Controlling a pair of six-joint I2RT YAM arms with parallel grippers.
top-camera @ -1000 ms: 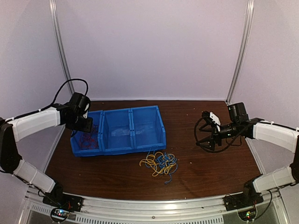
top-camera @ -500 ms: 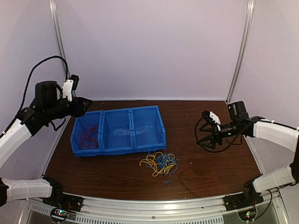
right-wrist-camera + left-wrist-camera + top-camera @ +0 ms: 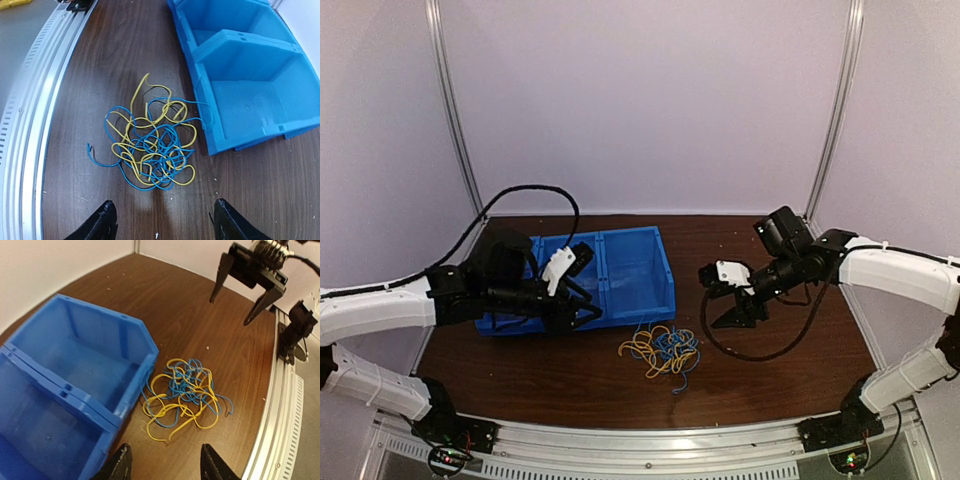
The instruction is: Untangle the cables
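Bin: I've got one blue bin (image 3: pixel 630 234) on the brown table (image 3: pixel 770 370), split into three compartments in a row.
Right compartment: in my left wrist view I can see down to a bare blue floor, nothing lying in it.
Middle compartment: same story in the right wrist view, just the blue floor (image 3: pixel 250 55).
Left compartment: my left arm lies across it in the top view, so I cannot tell what it holds.
Cables: one loose tangle (image 3: pixel 662 352) of thin blue and yellow wires, lying on the table and outside the bin, just in front of its right end.
Cables, close up: the loops (image 3: pixel 150 150) cross over each other many times. The nearest ones come right up beside the bin wall (image 3: pixel 132 385), and I cannot tell whether they touch it.
Count of wires: two colours for sure; the number of separate strands I cannot tell.
Left gripper: it (image 3: pixel 588 305) hangs high over the bin's front edge, fingers (image 3: pixel 120 466) apart with nothing between them.
Right gripper: it (image 3: pixel 732 318) hangs above the table to the right of the tangle, fingers (image 3: pixel 100 225) spread wide, holding nothing.
Count overall: one bin, three compartments, one tangle, two grippers.
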